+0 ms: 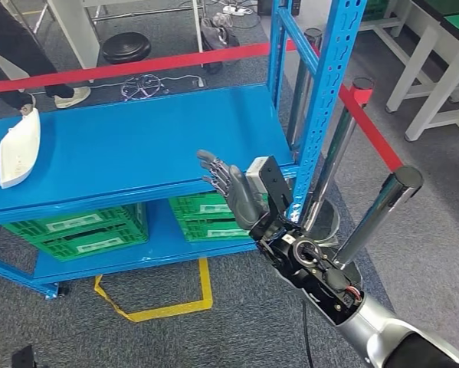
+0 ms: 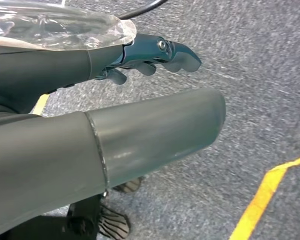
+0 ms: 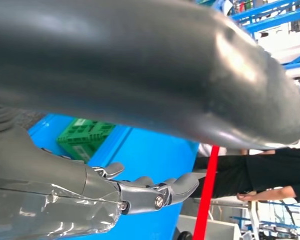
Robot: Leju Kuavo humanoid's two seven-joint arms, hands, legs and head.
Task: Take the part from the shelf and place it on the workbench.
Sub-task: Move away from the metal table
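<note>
Your right hand [image 1: 234, 186] was up by the blue metal shelf's [image 1: 157, 138] near edge, fingers spread, holding nothing, prob. set for a reach. White curved plastic part [image 1: 18, 147] lay far left, well apart. Left hand [image 2: 148, 55] hung over floor, fingers out, nothing held.

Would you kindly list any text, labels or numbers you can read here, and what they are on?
None can be read.
White labels on the green crates under the blue shelf: too small and blurred.
White part: no visible marking.
</note>
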